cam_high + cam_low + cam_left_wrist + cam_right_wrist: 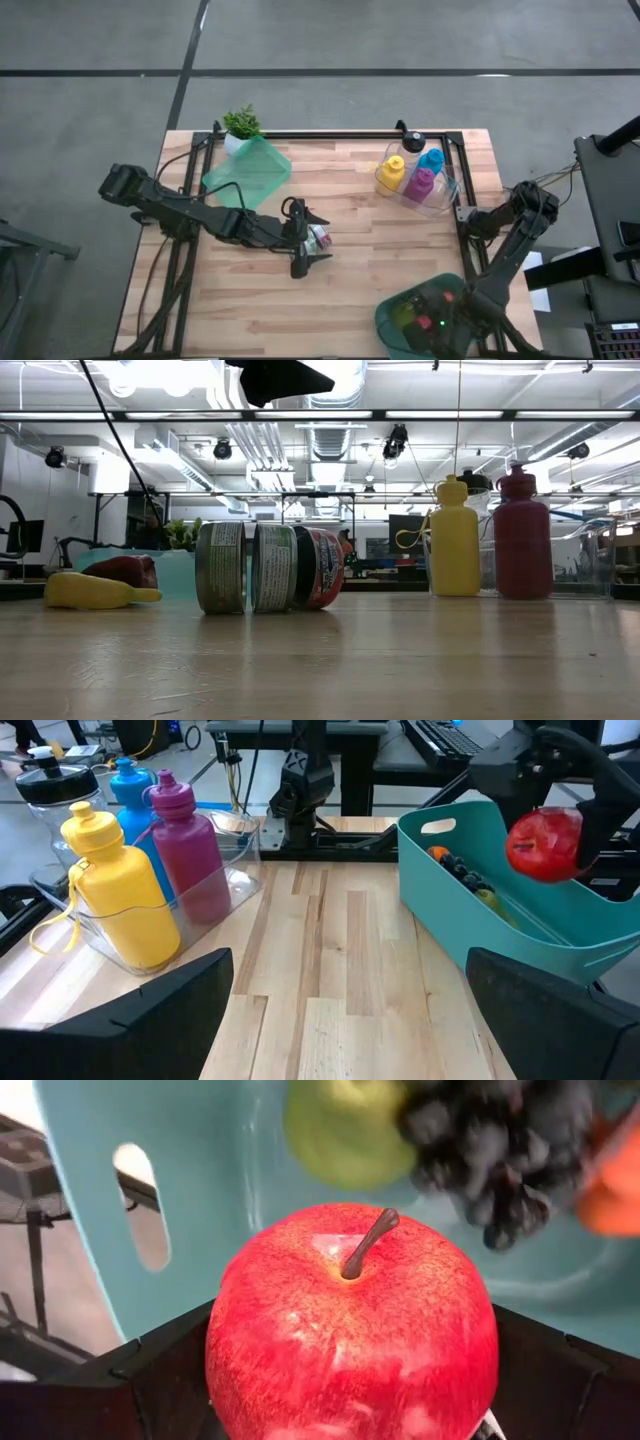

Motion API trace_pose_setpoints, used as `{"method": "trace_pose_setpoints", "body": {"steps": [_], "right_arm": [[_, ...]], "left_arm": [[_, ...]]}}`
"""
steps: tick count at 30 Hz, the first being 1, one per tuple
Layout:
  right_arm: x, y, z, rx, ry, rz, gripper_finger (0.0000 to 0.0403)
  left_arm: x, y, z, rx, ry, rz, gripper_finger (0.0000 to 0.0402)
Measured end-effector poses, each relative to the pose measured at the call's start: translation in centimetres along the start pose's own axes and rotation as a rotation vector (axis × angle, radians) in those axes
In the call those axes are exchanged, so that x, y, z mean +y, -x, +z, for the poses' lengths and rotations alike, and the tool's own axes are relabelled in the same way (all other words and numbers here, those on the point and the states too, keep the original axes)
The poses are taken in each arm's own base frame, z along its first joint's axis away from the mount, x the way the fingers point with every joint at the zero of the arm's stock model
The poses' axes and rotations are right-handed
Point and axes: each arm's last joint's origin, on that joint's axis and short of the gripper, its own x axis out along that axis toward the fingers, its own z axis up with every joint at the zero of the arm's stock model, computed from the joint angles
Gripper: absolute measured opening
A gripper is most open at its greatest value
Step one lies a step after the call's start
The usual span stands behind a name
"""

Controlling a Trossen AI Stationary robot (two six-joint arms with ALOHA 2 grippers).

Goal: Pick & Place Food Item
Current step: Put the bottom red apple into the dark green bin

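Red apple point(352, 1330) clamped between right jaws.

Wooden plank table point(350, 270) in a black frame, standing on grey floor. At the far edge near the left corner, a small potted plant point(240, 125), with a tilted teal bin point(248, 172) just beside it toward the middle. Near the far right corner, a clear container point(440, 195) holding yellow, magenta, blue and black-capped bottles. About mid-table, toward the left, a cluster of cans point(265, 567) lying on their sides. At the near right corner, a second teal bin point(395, 315) with fruit inside. In the low view, a yellow banana-like piece point(95, 592) with a red item behind it, left of the cans.
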Motion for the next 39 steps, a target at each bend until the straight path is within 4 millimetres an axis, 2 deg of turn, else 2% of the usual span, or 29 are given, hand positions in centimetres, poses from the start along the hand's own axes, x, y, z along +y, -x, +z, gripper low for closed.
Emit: {"method": "trace_pose_setpoints", "body": {"steps": [3, 9, 19, 24, 39], "right_arm": [[-0.2, -0.4, -0.5, -0.001, -0.02, -0.011, 0.0368], [-0.2, -2.7, -1.6, -0.006, -0.037, -0.034, 0.0368], [-0.3, -5.3, -2.3, -0.039, -0.012, -0.085, 0.0368], [-0.2, -6.1, -2.7, -0.033, 0.061, -0.082, 0.0368], [-0.2, -6.1, -2.8, -0.027, 0.036, -0.066, 0.0368]], "left_arm": [[0.0, 0.0, 0.0, 0.0, 0.0, 0.0, 0.04], [0.0, 0.0, 0.0, 0.001, 0.0, 0.0, 0.04], [0.0, 0.0, 0.0, 0.001, 0.0, 0.001, 0.04], [0.0, 0.0, 0.0, 0.002, -0.001, 0.0, 0.04], [0.0, 0.0, 0.0, 0.002, -0.001, 0.001, 0.04]]}}
